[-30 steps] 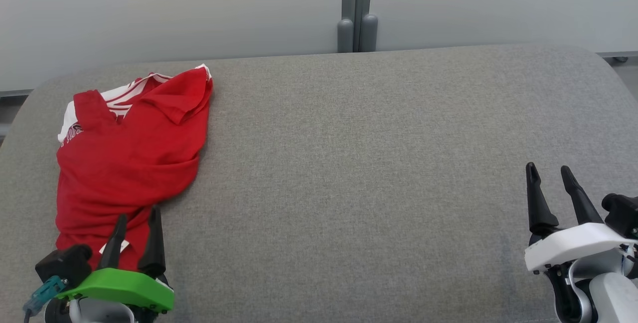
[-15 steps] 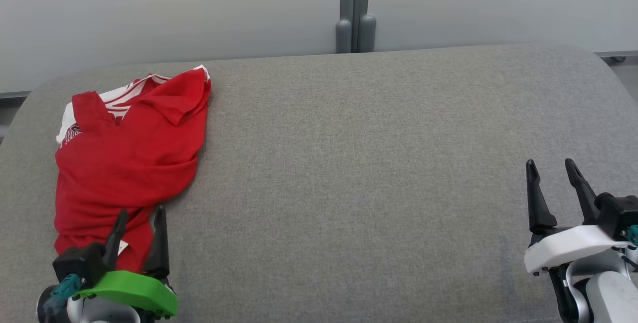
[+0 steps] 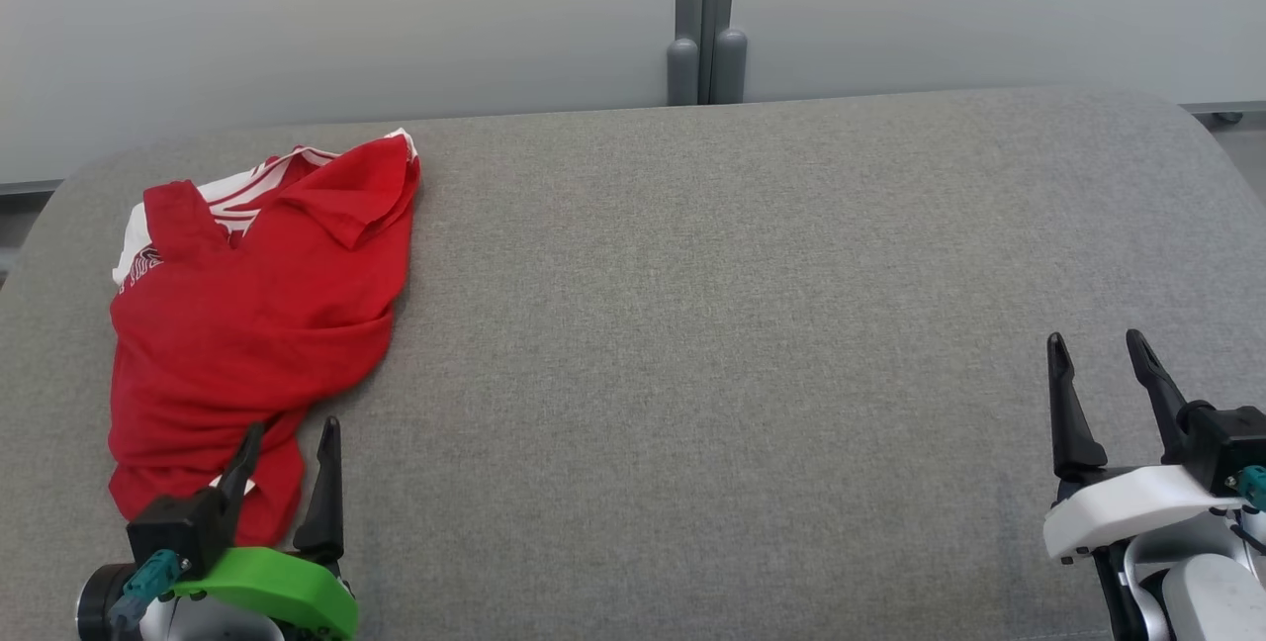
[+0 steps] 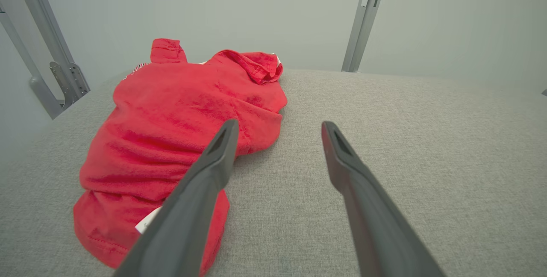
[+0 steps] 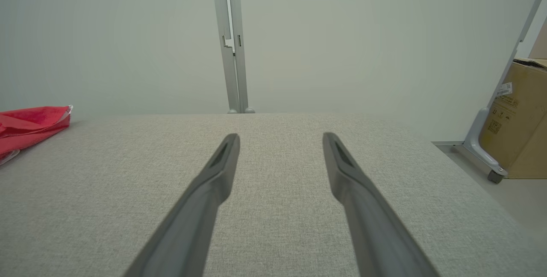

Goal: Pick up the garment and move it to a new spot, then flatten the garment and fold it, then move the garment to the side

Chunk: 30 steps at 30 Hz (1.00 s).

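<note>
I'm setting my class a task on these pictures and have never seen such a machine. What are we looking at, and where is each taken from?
It is a two-armed robot. One picture looks down from its head; the other two look along each arm's two dark fingers. A crumpled red garment lies at the left of a grey padded surface. The left gripper is open by the garment's near end; the right gripper is open over bare surface. Nothing is held.

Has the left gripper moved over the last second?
Yes. The left gripper has slid right and back toward the robot, judged against the red shirt, and now overlaps its hem less.
</note>
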Available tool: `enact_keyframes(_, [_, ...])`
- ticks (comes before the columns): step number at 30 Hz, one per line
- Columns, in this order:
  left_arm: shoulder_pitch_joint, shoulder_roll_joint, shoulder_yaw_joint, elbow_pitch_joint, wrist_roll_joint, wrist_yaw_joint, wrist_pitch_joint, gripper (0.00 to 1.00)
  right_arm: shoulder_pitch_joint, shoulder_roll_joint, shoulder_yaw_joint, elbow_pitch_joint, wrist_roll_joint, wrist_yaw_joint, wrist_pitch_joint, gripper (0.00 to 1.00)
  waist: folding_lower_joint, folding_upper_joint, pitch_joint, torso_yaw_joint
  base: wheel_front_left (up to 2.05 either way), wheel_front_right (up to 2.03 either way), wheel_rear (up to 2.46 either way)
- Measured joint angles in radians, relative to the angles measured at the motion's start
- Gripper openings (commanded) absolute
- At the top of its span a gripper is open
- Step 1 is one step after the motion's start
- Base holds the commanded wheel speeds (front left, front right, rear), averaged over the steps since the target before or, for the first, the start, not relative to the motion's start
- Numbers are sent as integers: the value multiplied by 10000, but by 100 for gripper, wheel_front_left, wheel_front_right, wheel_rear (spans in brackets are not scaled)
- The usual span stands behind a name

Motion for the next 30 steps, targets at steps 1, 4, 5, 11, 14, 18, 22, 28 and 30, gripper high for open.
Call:
enact_keyframes(1, [0,0,10,12,0,-6,0,100,0,0,-12,15,-2,4,0,100,0,0,0,5,0,0,0])
enact_keyframes(4, [1,0,21,44,0,-10,0,100,0,2,-65,48,-2,92,0,100,0,0,1,19,0,0,0])
enact_keyframes(5, [1,0,21,56,0,-10,0,100,0,4,-81,56,-2,92,0,100,0,0,1,25,0,0,0])
enact_keyframes(11, [-13,-38,-115,82,31,-96,0,100,38,-8,-303,56,-4,138,0,100,0,0,11,227,0,0,0])
enact_keyframes(14, [-16,-48,-109,96,31,-98,0,100,80,-10,-311,56,-12,217,0,100,0,0,19,507,0,0,0])
enact_keyframes(18, [-15,-65,-21,190,31,-98,0,100,98,-8,-263,54,-67,364,0,100,0,0,21,885,0,0,0])
enact_keyframes(22, [-8,-82,196,228,25,-100,0,100,93,13,-86,65,-171,554,0,100,0,0,16,1343,0,0,0])
enact_keyframes(28, [19,-92,412,326,25,-100,0,100,56,130,111,94,-280,709,0,100,0,0,-5,2091,0,0,0])
enact_keyframes(30, [24,-111,468,337,21,-100,0,100,30,163,115,94,-303,711,0,100,0,0,-11,2344,0,0,0])
